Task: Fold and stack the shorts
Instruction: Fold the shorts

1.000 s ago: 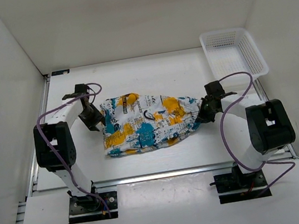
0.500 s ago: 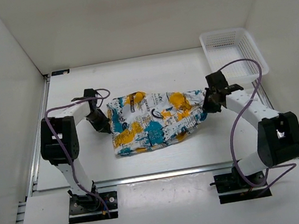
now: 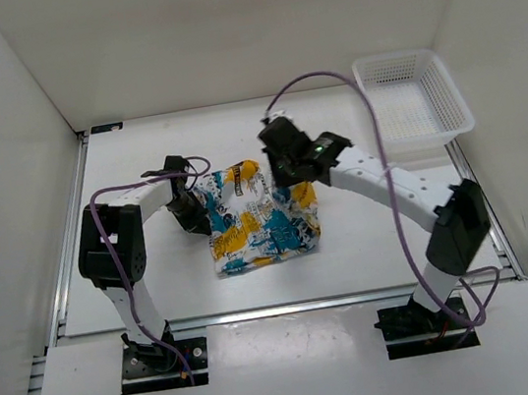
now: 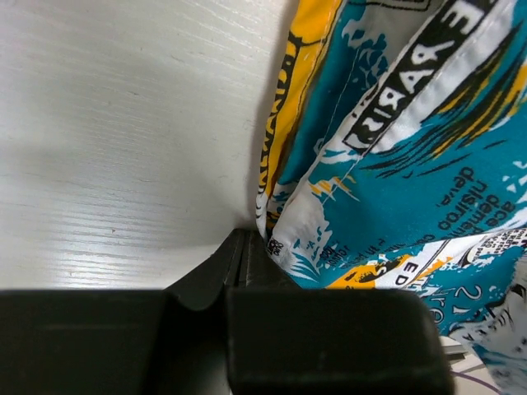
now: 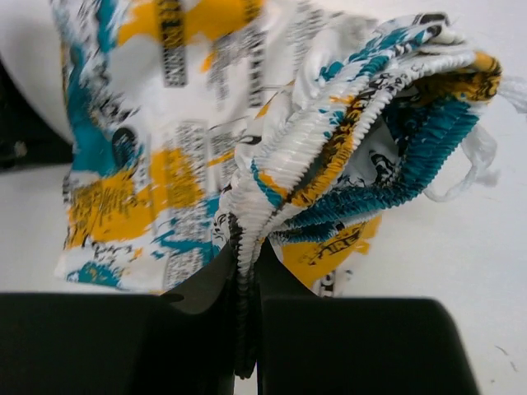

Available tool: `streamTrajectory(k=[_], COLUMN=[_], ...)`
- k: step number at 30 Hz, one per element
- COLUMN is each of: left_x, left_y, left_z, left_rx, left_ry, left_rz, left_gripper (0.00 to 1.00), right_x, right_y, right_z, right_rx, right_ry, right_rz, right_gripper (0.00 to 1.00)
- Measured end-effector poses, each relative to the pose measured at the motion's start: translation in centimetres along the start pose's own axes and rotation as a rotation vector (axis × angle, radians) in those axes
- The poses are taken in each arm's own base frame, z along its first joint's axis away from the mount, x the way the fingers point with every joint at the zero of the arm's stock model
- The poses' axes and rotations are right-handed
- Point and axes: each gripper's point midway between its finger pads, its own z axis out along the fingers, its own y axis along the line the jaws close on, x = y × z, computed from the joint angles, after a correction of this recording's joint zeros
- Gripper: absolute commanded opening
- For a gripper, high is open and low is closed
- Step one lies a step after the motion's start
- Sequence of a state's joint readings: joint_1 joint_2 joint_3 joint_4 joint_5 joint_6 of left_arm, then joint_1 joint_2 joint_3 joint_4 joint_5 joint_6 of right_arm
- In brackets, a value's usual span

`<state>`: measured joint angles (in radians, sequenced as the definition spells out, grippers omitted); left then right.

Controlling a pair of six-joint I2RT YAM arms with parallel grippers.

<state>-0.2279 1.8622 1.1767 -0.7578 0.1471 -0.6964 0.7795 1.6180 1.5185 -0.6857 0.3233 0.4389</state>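
The right claw [image 3: 285, 172], clamped on the waistband [image 5: 329, 156], had carried its end leftward over the shorts [image 3: 260, 223], doubling them at the centre. The left claw [image 3: 195, 213] had closed on the left hem. The first fold was still in mid-air.

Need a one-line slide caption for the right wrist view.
Right fingers pinch the bunched elastic waistband of the printed shorts, white table behind.
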Motion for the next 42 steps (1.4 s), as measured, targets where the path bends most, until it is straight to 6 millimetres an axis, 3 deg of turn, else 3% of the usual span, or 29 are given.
streamTrajectory(k=[5, 9, 13, 19, 20, 21, 22, 24, 25, 26, 29, 31, 32, 33, 35, 36, 39, 42], left_x=[0.0, 0.0, 0.0, -0.3, -0.3, -0.4, -0.6, -1.3, -1.7, -2.2, -3.8, -5.3, -6.0, -6.5, -7.1, -7.1, -5.5, -3.3], left_y=[0.0, 0.0, 0.0, -0.1, -0.1, 0.0, 0.1, 0.5, 0.9, 1.4, 2.4, 2.3, 1.9, 1.3, -0.3, -1.4, -4.9, -7.8], left_z=[0.0, 0.0, 0.1, 0.0, 0.0, -0.1, -0.1, -0.6, -1.0, -1.6, -4.1, -6.4, -7.7, -8.9, -11.2, -12.2, -13.7, -13.1], left_rx=[0.000, 0.002, 0.003, 0.010, 0.012, 0.017, 0.020, 0.032, 0.036, 0.037, 0.037, 0.041, 0.049, 0.055, 0.068, 0.084, 0.128, 0.147], left_ry=[0.001, 0.004, 0.005, 0.005, 0.006, 0.008, 0.009, 0.000, -0.007, -0.018, -0.064, -0.118, -0.152, -0.182, -0.244, -0.268, -0.287, -0.245], left_rz=[-0.002, -0.005, -0.006, -0.013, -0.015, -0.020, -0.021, -0.042, -0.053, -0.066, -0.093, -0.087, -0.074, -0.059, 0.002, 0.040, 0.154, 0.254], left_gripper=[0.10, 0.10, 0.10, 0.13, 0.18, 0.36, 0.48, 0.77, 0.84, 0.84, 0.84, 0.77, 0.60, 0.52, 0.26, 0.20, 0.11, 0.10], right_x=[2.6, 4.3, 5.8, 6.5, 6.6, 6.7, 6.8, 6.9, 6.8, 6.7, 6.8, 6.9, 6.5, 6.0, 4.6, 3.8, 3.0, 4.2], right_y=[6.7, 10.5, 12.7, 14.3, 14.4, 14.5, 14.7, 15.1, 15.3, 15.6, 15.1, 13.8, 12.9, 11.9, 9.5, 8.1, 4.4, 2.0], right_z=[2.9, 5.1, 6.2, 7.1, 7.2, 7.3, 7.3, 7.3, 7.2, 7.0, 5.2, 2.7, 1.1, -0.1, -1.9, -2.2, -1.0, 2.3], right_rx=[-0.044, -0.071, -0.090, -0.114, -0.115, -0.122, -0.129, -0.157, -0.168, -0.188, -0.223, -0.247, -0.262, -0.270, -0.269, -0.258, -0.204, -0.147], right_ry=[0.081, 0.120, 0.147, 0.164, 0.168, 0.175, 0.178, 0.184, 0.181, 0.171, 0.149, 0.133, 0.112, 0.087, 0.035, 0.009, 0.011, 0.082], right_rz=[-0.138, -0.215, -0.261, -0.278, -0.280, -0.283, -0.278, -0.280, -0.278, -0.281, -0.268, -0.239, -0.213, -0.186, -0.108, -0.062, 0.051, 0.104], right_gripper=[0.00, 0.00, 0.00, 0.02, 0.20, 0.33, 0.40, 0.65, 0.73, 0.83, 0.86, 0.78, 0.66, 0.36, 0.13, 0.02, 0.00, 0.00])
